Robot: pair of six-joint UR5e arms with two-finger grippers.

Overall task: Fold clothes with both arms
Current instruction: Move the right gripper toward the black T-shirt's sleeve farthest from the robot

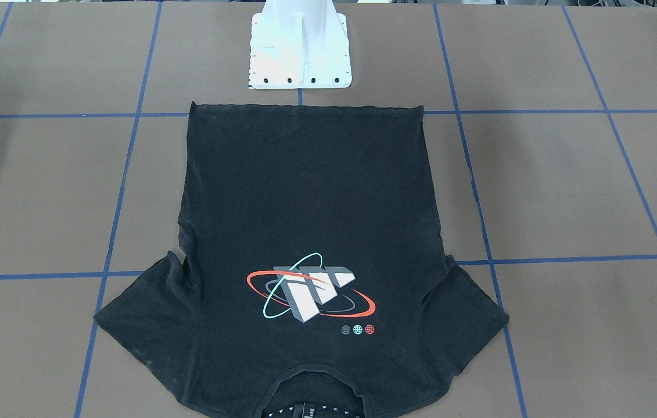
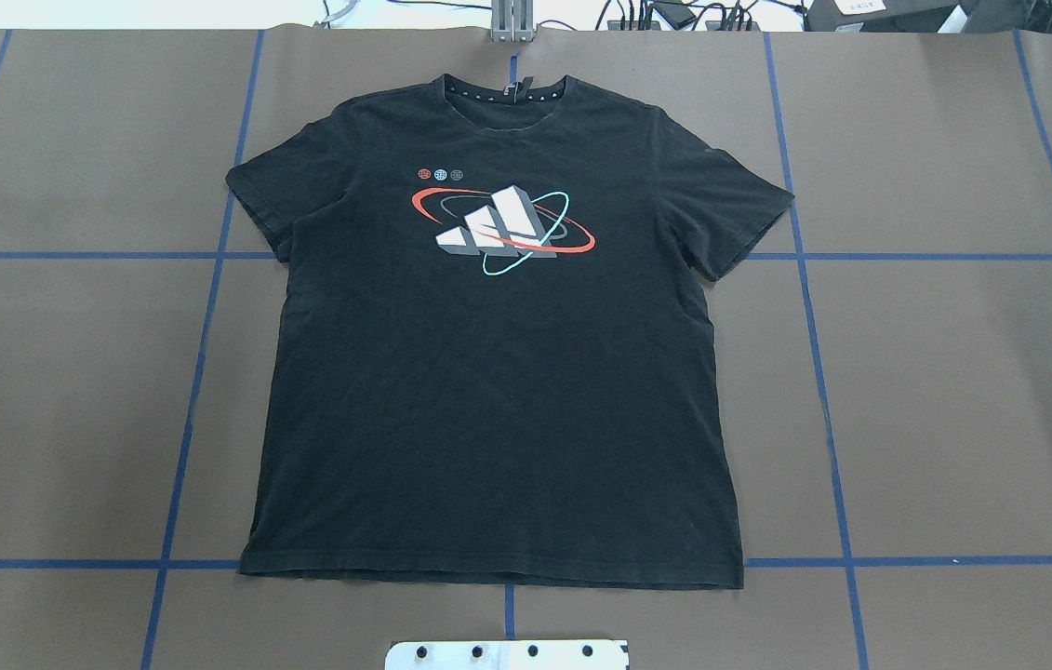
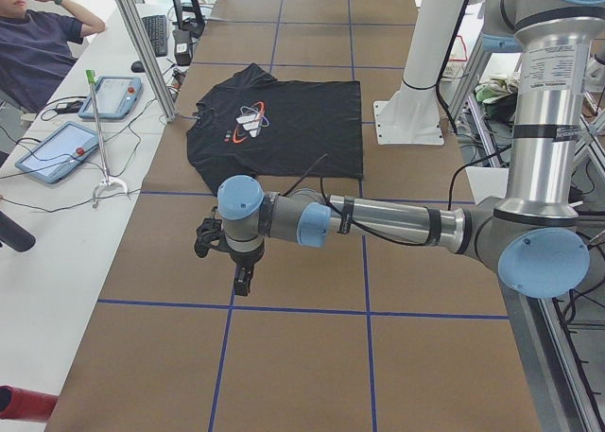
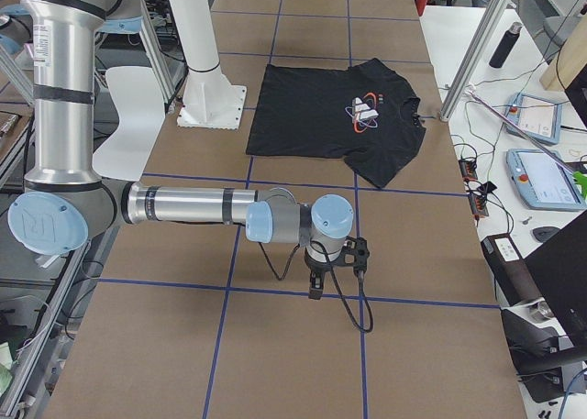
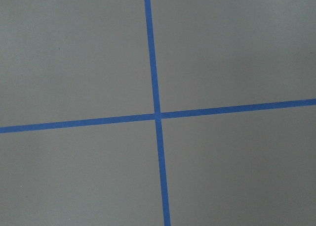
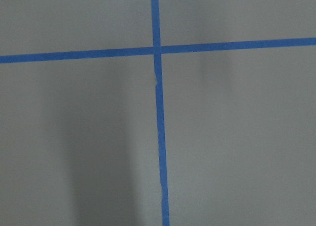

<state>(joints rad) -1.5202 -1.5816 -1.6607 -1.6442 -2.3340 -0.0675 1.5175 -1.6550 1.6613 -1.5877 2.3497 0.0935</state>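
- Black T-shirt point(image 2: 488, 372) lies flat and front up in the middle of the brown bench point(image 2: 953, 372), unfolded, touched by neither arm.
- Its collar point(image 2: 502, 88) is close to the bench's far edge. Its hem point(image 2: 488, 572) is toward the robot's edge, just short of the white pedestal point(image 1: 300, 52).
- Both sleeves point(image 2: 270, 200) are spread out to the sides.
- The graphic point(image 2: 502, 228) of grey-white blocks with red and teal rings sits on the chest.
- Blue tape point(image 5: 153, 114) marks the bench in a grid, and the T-shirt lies across several of its lines.
- The left arm point(image 3: 378, 222) stretches low over the bench toward its left end, well apart from the T-shirt.
- The left claw point(image 3: 242, 283) points down above bare bench near a tape line. I cannot tell whether it is spread or pressed together.
- The right arm point(image 4: 193, 205) reaches likewise toward the right end. The right claw point(image 4: 315, 288) points down beside a tape line, and its state cannot be told either.
- Each wrist view shows only brown bench and a tape crossing.
- A person point(image 3: 38, 59) sits at a white side table beyond the far edge, with tablets point(image 3: 59, 154) lying on it.
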